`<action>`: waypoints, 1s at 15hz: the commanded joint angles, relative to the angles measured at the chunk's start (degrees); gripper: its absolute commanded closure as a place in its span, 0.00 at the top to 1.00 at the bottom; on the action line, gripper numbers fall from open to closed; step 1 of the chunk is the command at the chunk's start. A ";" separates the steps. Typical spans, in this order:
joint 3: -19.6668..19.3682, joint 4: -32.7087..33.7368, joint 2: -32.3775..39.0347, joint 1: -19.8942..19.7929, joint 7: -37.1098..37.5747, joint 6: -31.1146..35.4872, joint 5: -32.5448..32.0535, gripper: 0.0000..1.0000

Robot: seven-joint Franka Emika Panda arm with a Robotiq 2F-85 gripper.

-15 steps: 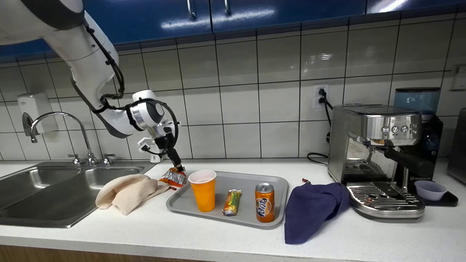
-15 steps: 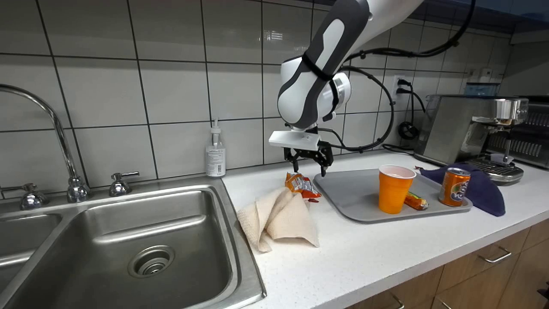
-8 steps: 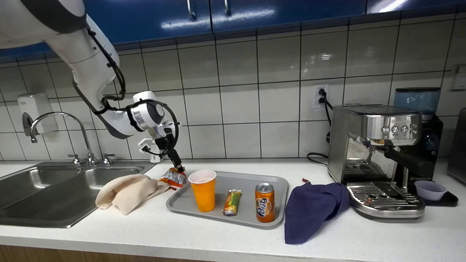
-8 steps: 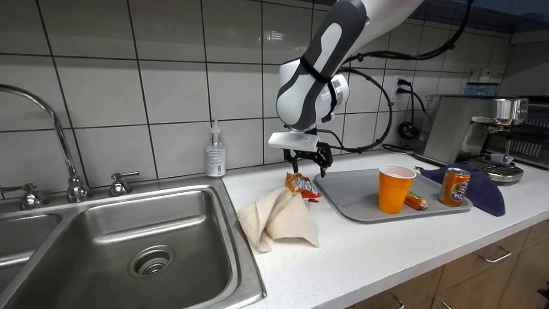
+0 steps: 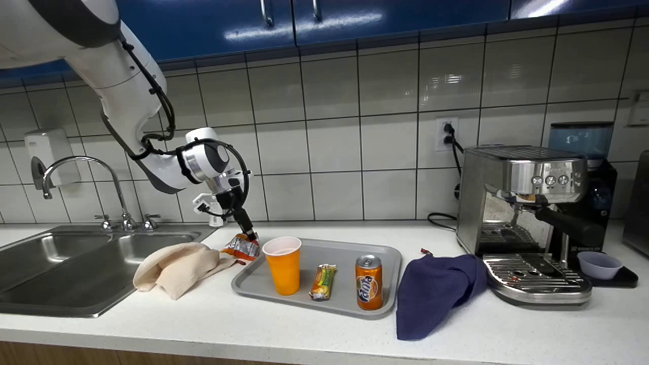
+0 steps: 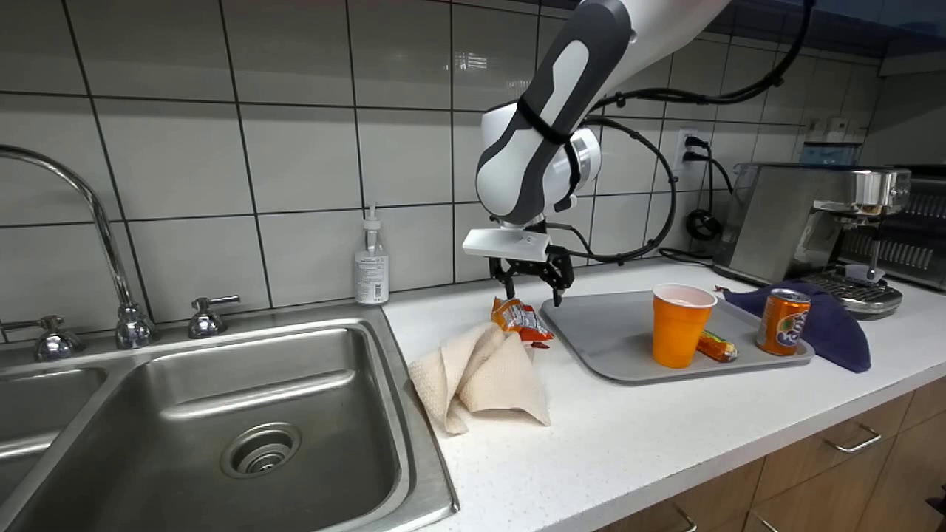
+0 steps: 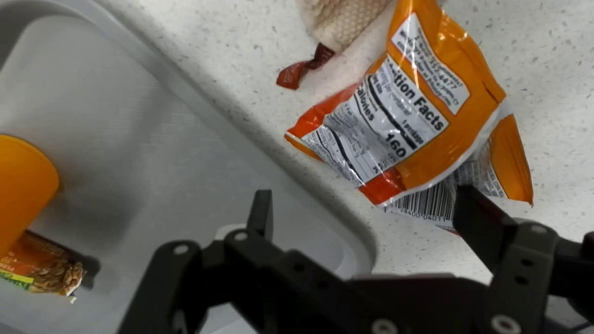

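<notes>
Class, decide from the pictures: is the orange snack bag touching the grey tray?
Apart: the wrist view shows a strip of speckled counter between the orange snack bag and the grey tray.

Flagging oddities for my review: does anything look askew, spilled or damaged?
Mildly: the orange snack bag lies crumpled, off the gray tray where cup and can stand, and the beige cloth beside it is bunched up. No spill shows; whether the bag is torn is unclear.

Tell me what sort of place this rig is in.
A kitchen, possibly an office kitchenette, though a home isn't ruled out. What shows it: the double-basin steel sink, the espresso machine and the blue wall cabinets.
</notes>
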 commanded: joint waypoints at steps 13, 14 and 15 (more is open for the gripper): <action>1.55 2.10 0.83 -1.20 0.70 -2.26 -0.07 0.00; 1.63 2.18 0.96 -1.16 0.69 -2.30 -0.04 0.00; 1.71 2.28 1.12 -1.13 0.69 -2.33 -0.01 0.00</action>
